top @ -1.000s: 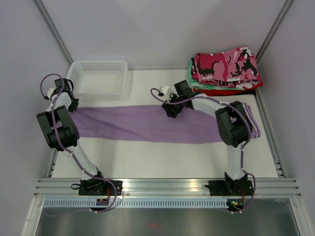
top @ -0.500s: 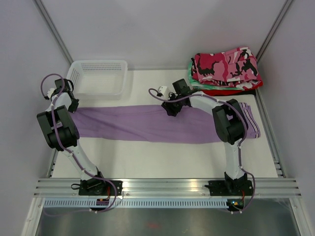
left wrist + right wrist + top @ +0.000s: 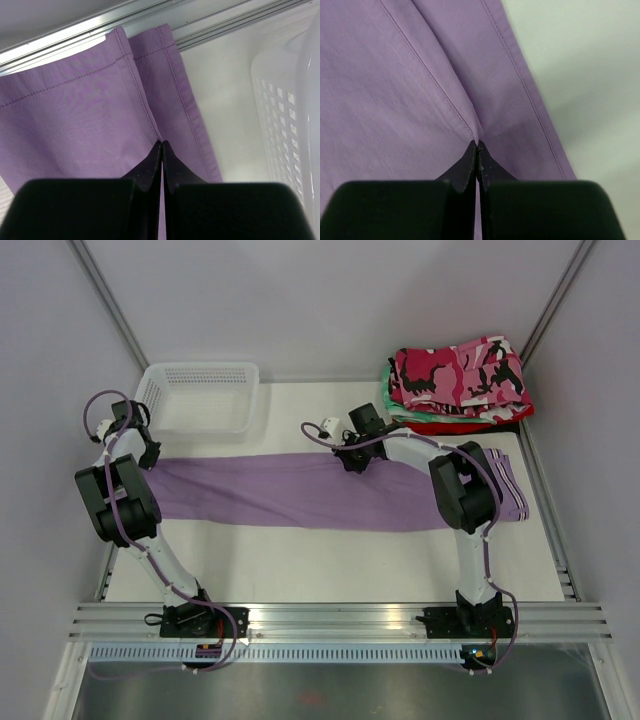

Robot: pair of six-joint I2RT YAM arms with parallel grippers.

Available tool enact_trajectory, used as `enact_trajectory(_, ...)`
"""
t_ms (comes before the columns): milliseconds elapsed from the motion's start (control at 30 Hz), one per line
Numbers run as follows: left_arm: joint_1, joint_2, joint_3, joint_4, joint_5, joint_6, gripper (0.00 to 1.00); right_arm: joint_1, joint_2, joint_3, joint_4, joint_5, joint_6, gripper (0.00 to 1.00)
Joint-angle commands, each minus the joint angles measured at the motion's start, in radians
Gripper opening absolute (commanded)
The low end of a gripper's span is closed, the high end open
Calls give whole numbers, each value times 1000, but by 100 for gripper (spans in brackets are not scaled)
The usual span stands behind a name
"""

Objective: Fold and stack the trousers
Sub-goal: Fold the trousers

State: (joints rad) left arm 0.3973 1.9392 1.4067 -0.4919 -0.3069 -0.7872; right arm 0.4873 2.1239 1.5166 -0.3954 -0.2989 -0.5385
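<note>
Top external view: shows the white table (image 3: 330, 560) carrying the lilac trousers (image 3: 250, 490) laid flat in a long band from left edge to right, a white basket (image 3: 200, 395) at the far left, and the camouflage trousers (image 3: 460, 370) folded atop other folded garments (image 3: 455, 426) in the far right corner. Finds the left claw (image 3: 161, 146) pressed together on a ridge of lilac cloth near the hem — and the right claw (image 3: 477, 145) likewise pinching a ridge by the band's far edge, about midway.
</note>
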Motion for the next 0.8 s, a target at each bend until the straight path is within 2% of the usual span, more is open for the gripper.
enact_trajectory(0, 0, -26, -6, 29, -29, 32, 2, -4, -91, -25, 64, 35, 18, 0)
enact_trajectory(300, 0, -19, 15, 32, -29, 36, 2, -46, -165, -82, 179, 67, 95, 0)
enact_trajectory(767, -24, 86, 118, 36, -47, 68, 2, -47, -35, -13, 181, 72, 92, 0)
